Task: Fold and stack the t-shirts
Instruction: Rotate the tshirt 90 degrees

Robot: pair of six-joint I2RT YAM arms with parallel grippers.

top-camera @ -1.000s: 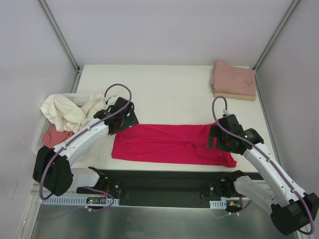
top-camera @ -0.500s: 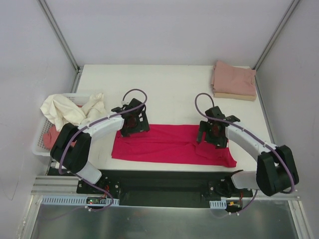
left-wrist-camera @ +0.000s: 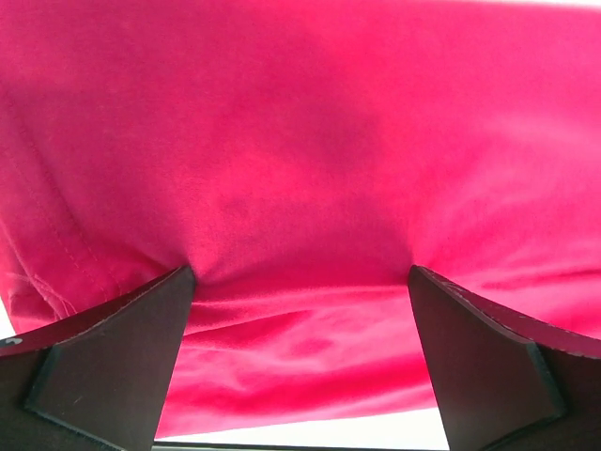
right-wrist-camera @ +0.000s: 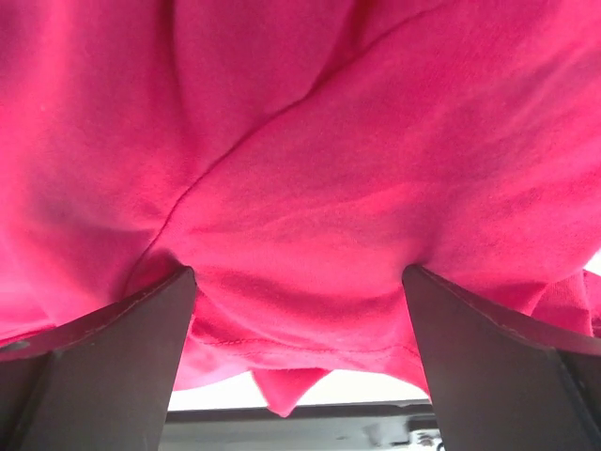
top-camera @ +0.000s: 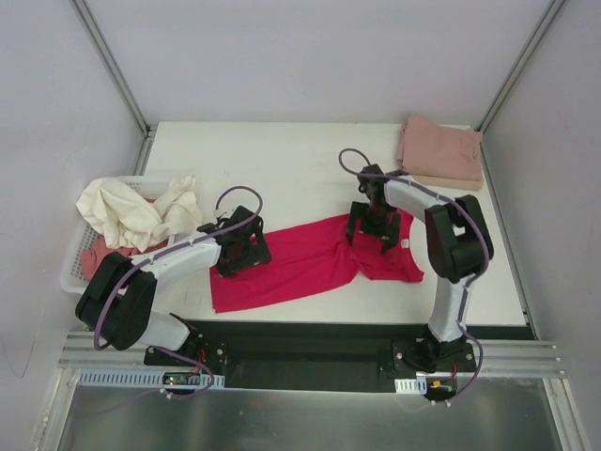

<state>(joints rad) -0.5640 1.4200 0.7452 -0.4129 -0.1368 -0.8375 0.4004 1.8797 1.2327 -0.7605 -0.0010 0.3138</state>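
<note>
We see the bright crimson-red soft fabric t-shirt (top-camera: pixel 300 263) lying on the white table (top-camera: pixel 300 160) between the two arms. It is no longer the level band it was half a second ago. Its right end has been drawn back and inward, so the cloth now runs at a slant with a crumpled fold near the middle, while its near-left corner has slid a little nearer the table's front edge. The left gripper (top-camera: pixel 239 252) has shifted toward the near left and sits on the shirt's left end. The right gripper (top-camera: pixel 376 221) has moved farther back and inward onto the right end. In both wrist views the dark fingers (left-wrist-camera: pixel 113 362) stand spread wide, released, their tips pressed into puckered red cloth. At the far right corner the folded dusty-pink t-shirt (top-camera: pixel 441 148) on the tan t-shirt (top-camera: pixel 453 180) is unchanged. So is the white plastic lattice basket (top-camera: pixel 70 266) at the left, holding the cream t-shirt (top-camera: pixel 131 211) and the salmon-pink t-shirt (top-camera: pixel 101 256).
</note>
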